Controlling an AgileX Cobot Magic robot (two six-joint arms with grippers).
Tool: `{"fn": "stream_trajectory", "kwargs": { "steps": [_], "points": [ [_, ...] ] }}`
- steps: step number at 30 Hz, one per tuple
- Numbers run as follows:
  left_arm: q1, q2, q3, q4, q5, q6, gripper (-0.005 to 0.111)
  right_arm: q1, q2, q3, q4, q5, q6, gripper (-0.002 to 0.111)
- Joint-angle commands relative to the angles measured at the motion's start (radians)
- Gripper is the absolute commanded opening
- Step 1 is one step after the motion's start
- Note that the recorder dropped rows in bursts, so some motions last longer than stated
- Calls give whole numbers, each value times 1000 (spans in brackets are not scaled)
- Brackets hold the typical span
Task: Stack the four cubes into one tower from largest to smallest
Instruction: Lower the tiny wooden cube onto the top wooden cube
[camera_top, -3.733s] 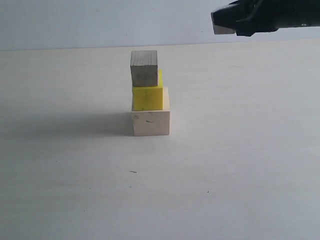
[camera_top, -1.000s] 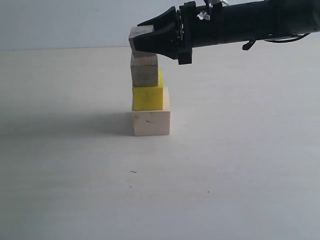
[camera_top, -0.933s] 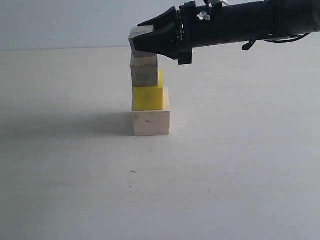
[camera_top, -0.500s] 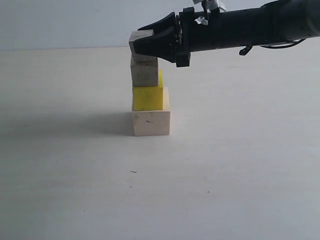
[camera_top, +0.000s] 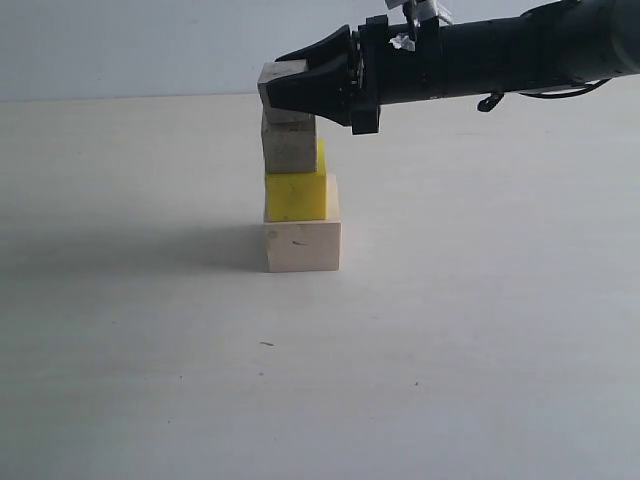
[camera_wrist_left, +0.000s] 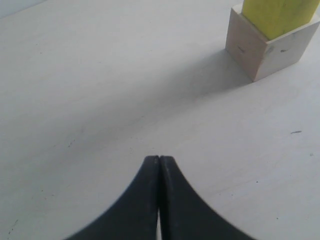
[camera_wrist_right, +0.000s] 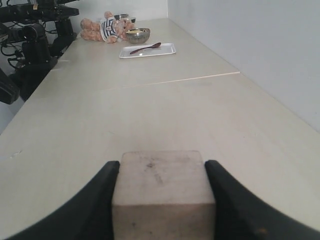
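Tower (camera_top: 295, 195) stands mid-frame: large cube (camera_top: 302, 246), yellow cube (camera_top: 296, 197), grainy cube (camera_top: 290, 150). At its top the right gripper (camera_top: 283, 85) clamps the tiny cube (camera_top: 267, 85); the left gripper (camera_wrist_left: 159, 161) is closed, empty.

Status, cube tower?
Left gripper shut, empty. Right gripper holds tiny pale wood cube over grainy wood cube, yellow cube, large pale wood cube. Nothing blocking.

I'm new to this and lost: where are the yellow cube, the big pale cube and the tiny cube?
yellow cube (camera_top: 295, 197), exterior view, front face.
big pale cube (camera_top: 302, 247), exterior view, front face.
tiny cube (camera_wrist_right: 162, 177), right wrist view, top face.
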Motion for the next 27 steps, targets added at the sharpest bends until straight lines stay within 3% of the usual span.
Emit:
{"fn": "stream_trajectory", "kwargs": {
  "steps": [1,27],
  "points": [
    [-7,-4,3,3,-13,0,0,0,0,-9,16,11,-23,0],
    [-7,-4,3,9,-21,0,0,0,10,-9,16,11,-23,0]
  ]
}}
